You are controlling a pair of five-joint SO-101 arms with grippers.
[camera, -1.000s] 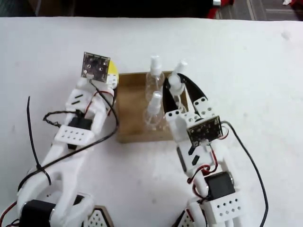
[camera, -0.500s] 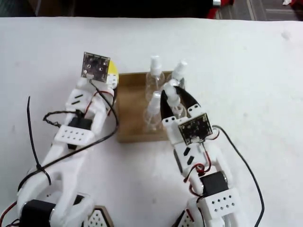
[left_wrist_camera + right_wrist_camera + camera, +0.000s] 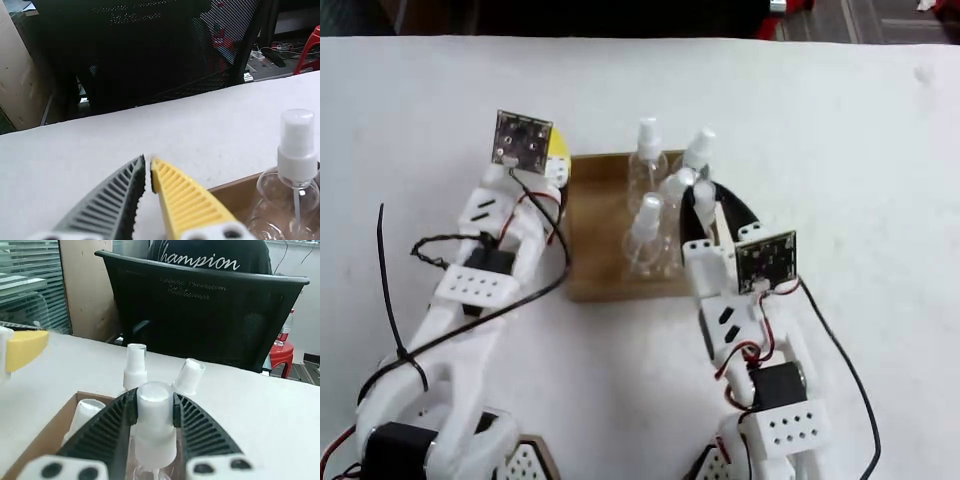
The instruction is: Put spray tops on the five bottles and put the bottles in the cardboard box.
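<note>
Right gripper [image 3: 153,399] pinches the top of a spray bottle [image 3: 156,437] in the cardboard box [image 3: 592,235]; left gripper [image 3: 148,164], fingers nearly touching, empty, at its ten o'clock

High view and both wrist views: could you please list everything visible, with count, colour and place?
white table: one, white, under everything.
flat brown cardboard box: one, brown, mid-table, between the arms.
clear plastic bottles with white spray tops: five visible, clear and white; one at the box's far edge, one tilted at its far right corner, two nearer, one gripped.
black mesh chair: one, black, behind the table.
left claw: grey and yellow, shut, beside the box's far left corner.
right claw: black, shut on one bottle's spray top, over the box.
</note>
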